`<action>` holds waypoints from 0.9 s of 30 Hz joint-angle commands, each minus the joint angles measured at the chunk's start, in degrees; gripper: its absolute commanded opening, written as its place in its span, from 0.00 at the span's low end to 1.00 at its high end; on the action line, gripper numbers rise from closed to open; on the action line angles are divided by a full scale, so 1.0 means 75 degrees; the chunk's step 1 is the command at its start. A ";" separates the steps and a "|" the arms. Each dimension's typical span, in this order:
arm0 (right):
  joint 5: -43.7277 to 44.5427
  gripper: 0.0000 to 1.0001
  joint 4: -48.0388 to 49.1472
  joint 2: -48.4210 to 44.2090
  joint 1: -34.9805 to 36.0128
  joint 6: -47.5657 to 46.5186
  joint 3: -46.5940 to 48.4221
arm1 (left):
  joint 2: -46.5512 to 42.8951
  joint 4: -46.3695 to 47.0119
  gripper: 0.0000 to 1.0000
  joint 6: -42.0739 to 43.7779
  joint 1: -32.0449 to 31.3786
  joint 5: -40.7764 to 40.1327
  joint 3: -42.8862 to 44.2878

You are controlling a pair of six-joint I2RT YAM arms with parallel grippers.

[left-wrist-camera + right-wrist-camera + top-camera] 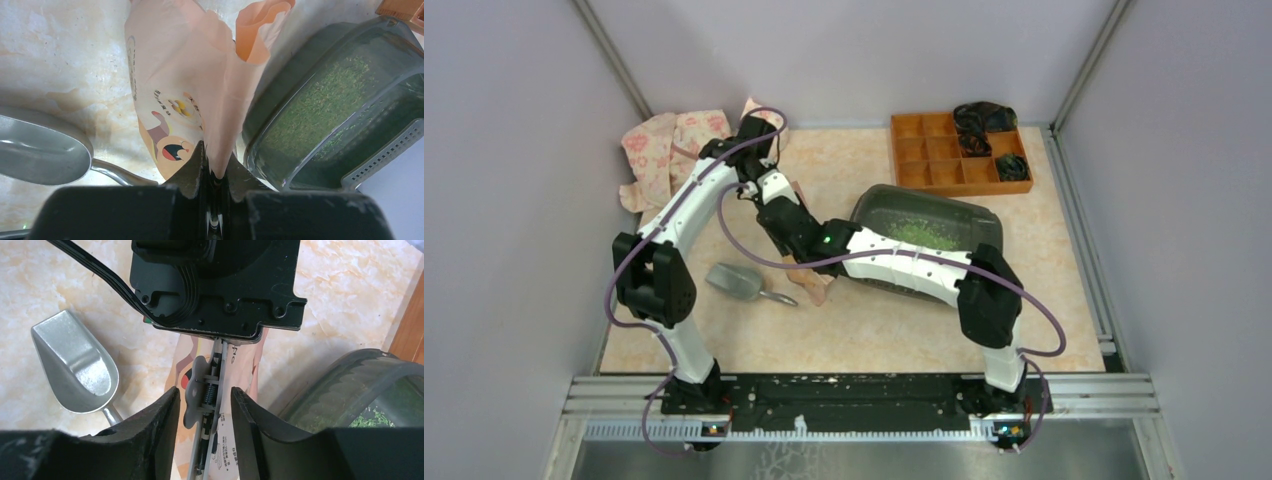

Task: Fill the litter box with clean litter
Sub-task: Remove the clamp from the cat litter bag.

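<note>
The left gripper (216,174) is pressed together on a fold of the peach paper bag (185,75), which looks limp and creased: thin, soft stuff, likely light, best pinched at a seam or edge. The right gripper (203,400) stands spread astride a narrow grey part with a spring, gripping nothing. At the frame's right, the litter box (282,75) holds the clean litter (320,105), a thin band of pale-green granules that look loose and would pour but cannot be pinched. A metal scoop (35,150) lies at lower left.
</note>
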 commanded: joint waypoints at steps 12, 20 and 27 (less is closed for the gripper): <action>0.0406 0.41 0.0203 -0.0021 0.0009 -0.0230 0.0583 | 0.0093 -0.0128 0.00 -0.0034 -0.0006 0.0192 0.0171; 0.0424 0.22 0.0143 0.0033 0.0009 -0.0249 0.0656 | 0.0117 -0.0116 0.00 -0.0034 -0.0007 0.0193 0.0165; 0.0507 0.00 0.0174 0.0013 0.0009 -0.0296 0.0692 | 0.0147 -0.0116 0.00 -0.0035 -0.0015 0.0169 0.0124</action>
